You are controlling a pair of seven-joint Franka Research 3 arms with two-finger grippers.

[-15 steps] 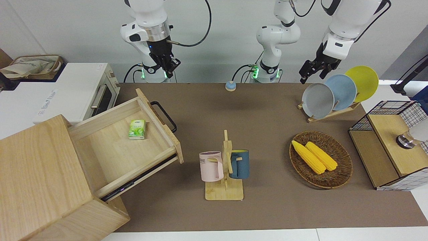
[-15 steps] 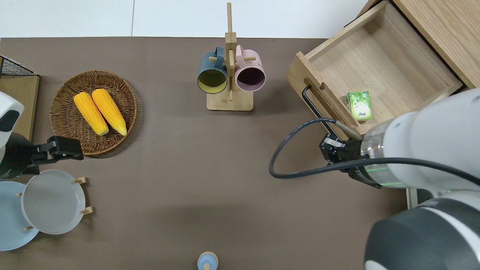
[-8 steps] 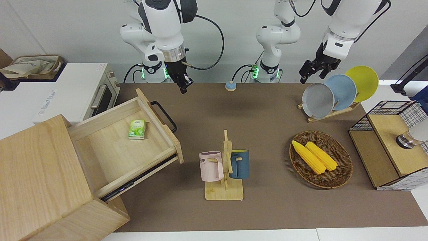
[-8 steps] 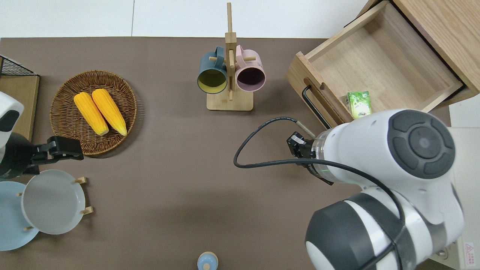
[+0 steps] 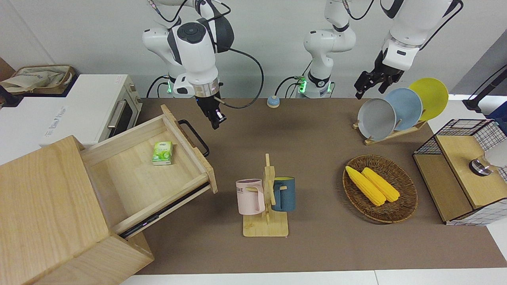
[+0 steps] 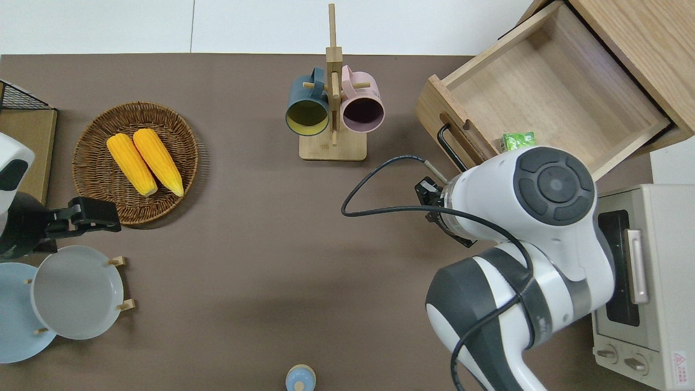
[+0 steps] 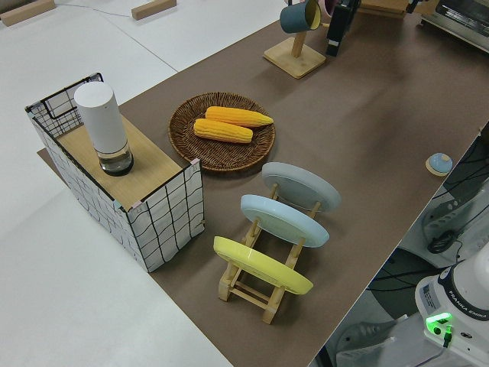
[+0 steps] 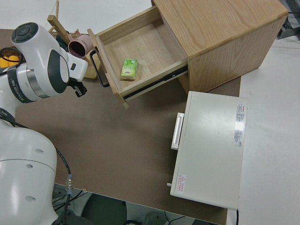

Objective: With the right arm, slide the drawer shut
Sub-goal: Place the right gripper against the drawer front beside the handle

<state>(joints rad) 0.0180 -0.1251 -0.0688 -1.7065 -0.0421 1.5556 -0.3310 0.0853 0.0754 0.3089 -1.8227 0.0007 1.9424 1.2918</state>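
Pincer (image 5: pixel 216 120) of the right arm, fingers' state impossible to tell, hangs just beside the handle (image 5: pixel 194 137) of the open drawer (image 5: pixel 158 166), where an off-centre push might jam it askew.

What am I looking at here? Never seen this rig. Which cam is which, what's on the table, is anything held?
Two white robot arms work at a brown table. The four pictures are one moment: one camera faces the robots, one looks straight down, and one sits at each end of the table.

The right arm's tool hangs over bare table beside the black handle of the open drawer, touching nothing; whether its fingers are open cannot be told. The job is to push that drawer shut. A small green packet lies inside it. The left arm's tool is parked.

Also on the table: a mug rack with a pink and a blue mug, a basket holding two corn cobs, a plate rack, a wire-mesh box and a toaster oven. Nothing is held.
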